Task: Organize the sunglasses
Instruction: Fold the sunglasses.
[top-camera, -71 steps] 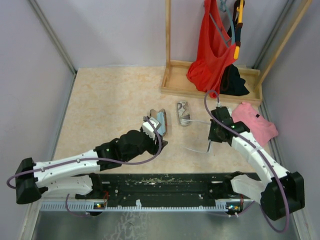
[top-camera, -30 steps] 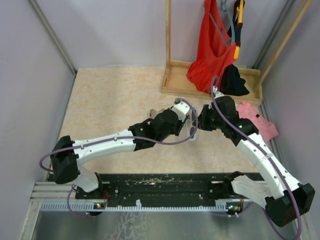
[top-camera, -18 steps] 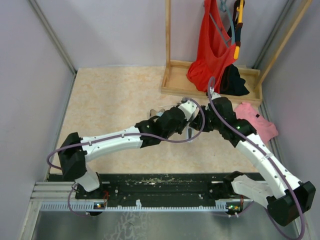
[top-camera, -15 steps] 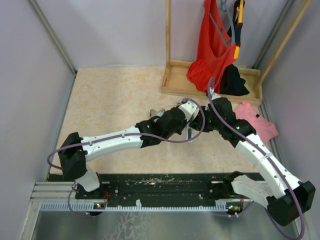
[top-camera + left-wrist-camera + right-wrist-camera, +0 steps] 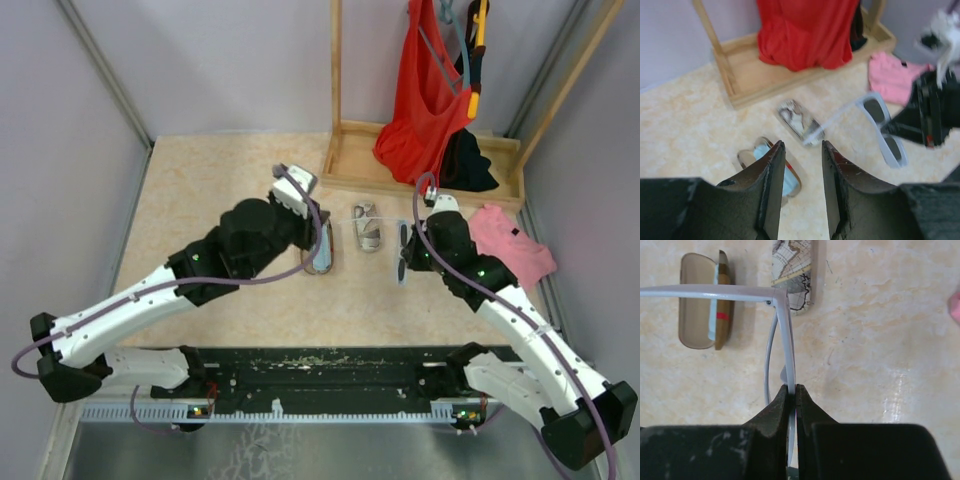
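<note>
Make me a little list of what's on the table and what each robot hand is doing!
Right gripper: shut on the white sunglasses, gripping the front frame
Left gripper: open, empty, above the table
Open brown case: on the table, light blue cloth inside
Map-patterned case: lying beside the brown case
Pink cloth: far right
Red garment: hanging on the wooden rack

No writing or label is legible anywhere here.

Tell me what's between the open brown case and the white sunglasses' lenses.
The patterned case lies there, beside the white sunglasses; the top view shows it.
</note>
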Action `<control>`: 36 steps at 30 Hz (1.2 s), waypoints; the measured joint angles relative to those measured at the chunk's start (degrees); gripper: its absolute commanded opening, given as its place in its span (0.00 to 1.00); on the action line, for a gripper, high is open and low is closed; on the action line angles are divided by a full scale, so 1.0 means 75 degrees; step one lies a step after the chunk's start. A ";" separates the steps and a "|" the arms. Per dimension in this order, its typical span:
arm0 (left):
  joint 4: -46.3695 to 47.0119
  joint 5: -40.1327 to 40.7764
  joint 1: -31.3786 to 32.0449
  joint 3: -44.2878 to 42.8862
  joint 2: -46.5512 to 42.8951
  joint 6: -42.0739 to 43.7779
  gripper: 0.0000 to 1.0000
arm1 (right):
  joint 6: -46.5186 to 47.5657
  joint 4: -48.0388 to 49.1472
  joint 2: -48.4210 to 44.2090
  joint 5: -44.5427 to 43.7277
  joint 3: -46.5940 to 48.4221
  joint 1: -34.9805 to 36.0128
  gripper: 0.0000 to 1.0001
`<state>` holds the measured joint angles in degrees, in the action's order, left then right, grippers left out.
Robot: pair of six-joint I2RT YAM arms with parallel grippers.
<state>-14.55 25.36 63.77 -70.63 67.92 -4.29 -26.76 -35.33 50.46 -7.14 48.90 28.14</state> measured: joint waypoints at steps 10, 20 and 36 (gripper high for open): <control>-0.0895 0.0169 -0.1373 -0.1486 0.0968 -0.0143 0.42 | 0.1859 0.0895 -0.0892 -0.0093 -0.0679 0.0787 0.00; -0.1416 -0.0251 -0.1370 -0.1498 0.1874 -0.0306 0.40 | 0.2637 0.1810 -0.1037 -0.0609 -0.0656 0.1737 0.00; -0.1381 -0.0833 -0.1285 -0.1131 0.2136 -0.0455 0.38 | 0.2739 0.2171 -0.0239 -0.1294 -0.0396 0.2165 0.00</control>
<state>-24.91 19.11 54.13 -79.11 83.94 -7.70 -6.22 -19.05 48.66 -16.84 45.93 44.38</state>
